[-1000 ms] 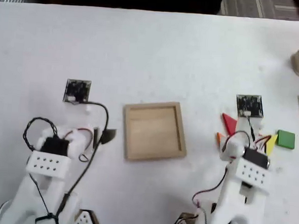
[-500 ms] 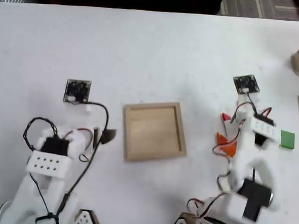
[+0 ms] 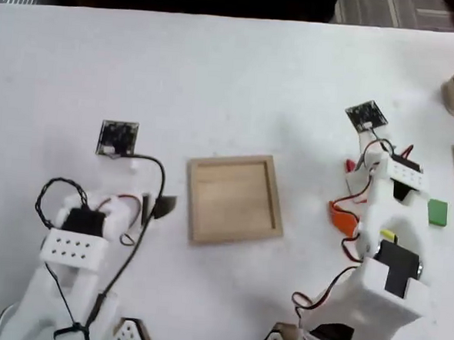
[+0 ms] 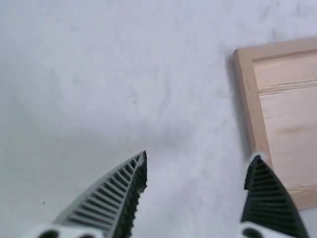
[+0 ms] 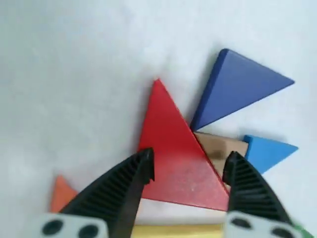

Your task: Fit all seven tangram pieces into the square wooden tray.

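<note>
White table (image 3: 240, 78), dark floor beyond

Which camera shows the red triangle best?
Right wrist view: the red triangle lies nearly whole below the open right gripper. High view catches a sliver of it beside that arm. Left wrist view faces the tray.
</note>
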